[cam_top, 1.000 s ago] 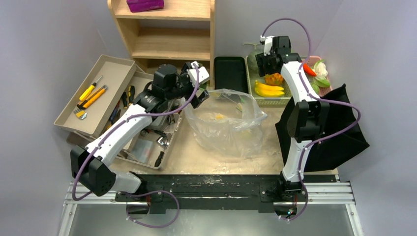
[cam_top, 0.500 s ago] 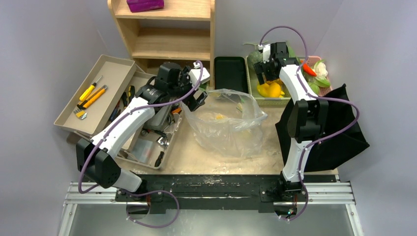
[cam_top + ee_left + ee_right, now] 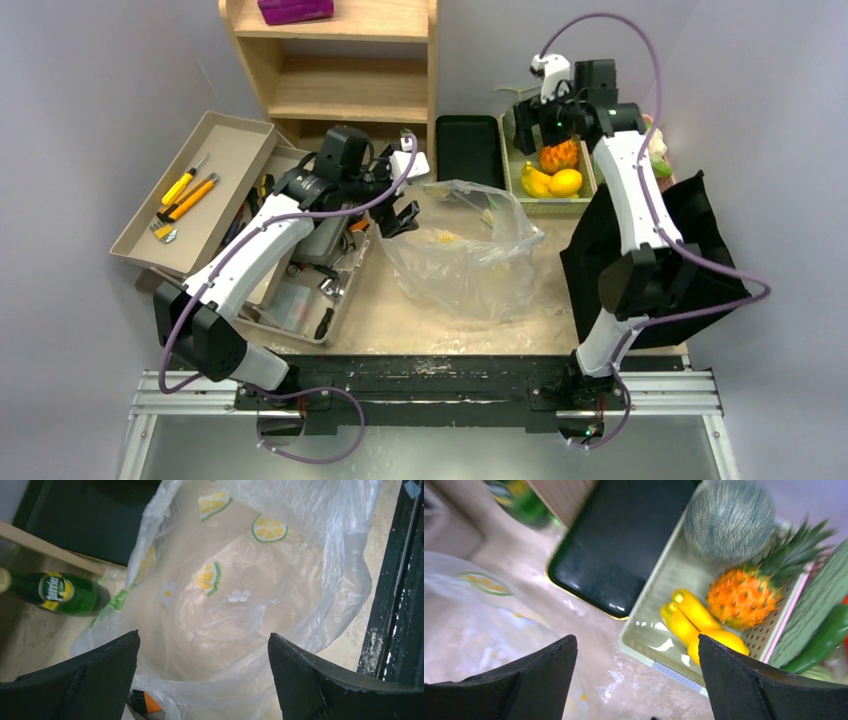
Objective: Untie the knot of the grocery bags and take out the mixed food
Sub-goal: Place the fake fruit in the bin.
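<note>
Bag (image 3: 470, 262): open mouth just right of left fingers (image 3: 398, 213), nearer my left arm.
Left fingers: spread wide, empty.
Right fingers (image 3: 533, 128): spread wide, empty, over basket (image 3: 649, 635).

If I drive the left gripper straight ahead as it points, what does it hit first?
Probably the see-through plastic bag: the left gripper points into its open mouth and would meet the inner film first, though depth is unclear.
</note>
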Controlling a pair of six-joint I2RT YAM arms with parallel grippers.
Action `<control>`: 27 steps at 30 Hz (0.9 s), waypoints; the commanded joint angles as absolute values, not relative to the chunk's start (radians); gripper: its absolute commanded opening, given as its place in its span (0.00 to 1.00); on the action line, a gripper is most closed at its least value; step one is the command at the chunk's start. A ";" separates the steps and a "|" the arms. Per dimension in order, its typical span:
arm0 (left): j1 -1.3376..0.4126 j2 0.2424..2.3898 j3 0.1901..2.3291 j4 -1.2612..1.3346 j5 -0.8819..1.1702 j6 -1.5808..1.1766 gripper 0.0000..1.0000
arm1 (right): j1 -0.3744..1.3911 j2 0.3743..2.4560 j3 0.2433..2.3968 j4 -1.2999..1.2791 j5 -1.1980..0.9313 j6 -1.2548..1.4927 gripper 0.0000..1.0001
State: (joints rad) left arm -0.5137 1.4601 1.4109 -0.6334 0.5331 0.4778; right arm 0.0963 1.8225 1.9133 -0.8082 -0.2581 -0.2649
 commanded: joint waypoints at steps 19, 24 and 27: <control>-0.749 1.699 1.741 -0.366 0.682 0.437 0.94 | 0.093 1.328 1.918 -1.029 -0.072 -0.119 0.91; -0.786 1.839 1.929 -0.354 0.665 0.362 0.93 | 0.050 1.449 2.124 -1.328 0.145 -0.204 0.94; -0.786 1.831 1.876 -0.311 0.632 0.353 0.93 | 0.004 1.422 2.076 -1.448 0.166 -0.270 0.97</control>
State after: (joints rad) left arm -0.8024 1.8343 1.8771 -0.3912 0.6445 0.4034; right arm 0.0547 1.4372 2.0922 -1.2110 0.0296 -0.2058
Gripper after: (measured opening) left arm 0.929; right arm 0.951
